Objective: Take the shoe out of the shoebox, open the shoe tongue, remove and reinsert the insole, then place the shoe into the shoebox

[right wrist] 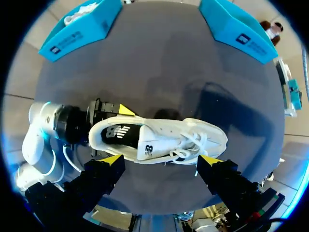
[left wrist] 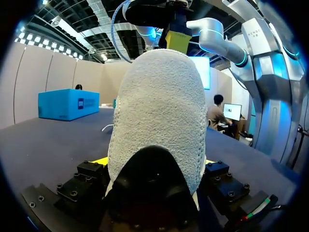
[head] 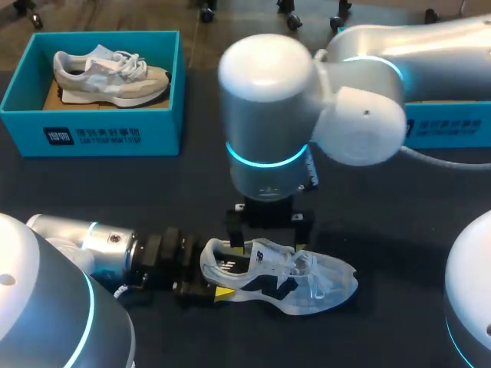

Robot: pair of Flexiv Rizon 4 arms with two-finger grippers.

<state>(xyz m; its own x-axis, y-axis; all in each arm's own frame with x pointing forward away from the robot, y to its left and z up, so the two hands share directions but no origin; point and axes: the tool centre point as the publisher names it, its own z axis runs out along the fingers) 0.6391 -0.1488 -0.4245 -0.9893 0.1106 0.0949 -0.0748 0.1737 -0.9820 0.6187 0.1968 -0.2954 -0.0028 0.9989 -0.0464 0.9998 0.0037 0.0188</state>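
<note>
Head view: the left tool (head: 209, 274) clamps the heel of the white shoe (head: 307, 280), which stands upright mid-desk.
The right tool (head: 268, 228) hangs just above the shoe's collar with its fingers spread. Bare desk (head: 399, 222) separates the shoe from the left shoebox (head: 100, 132), which holds a second shoe (head: 107, 75), and from the right shoebox (head: 453, 123) at the far edge.

The left tool (head: 215, 274) grips the heel of the white shoe (head: 288, 277) on the table (head: 399, 230), right tool (head: 268, 228) above.
</note>
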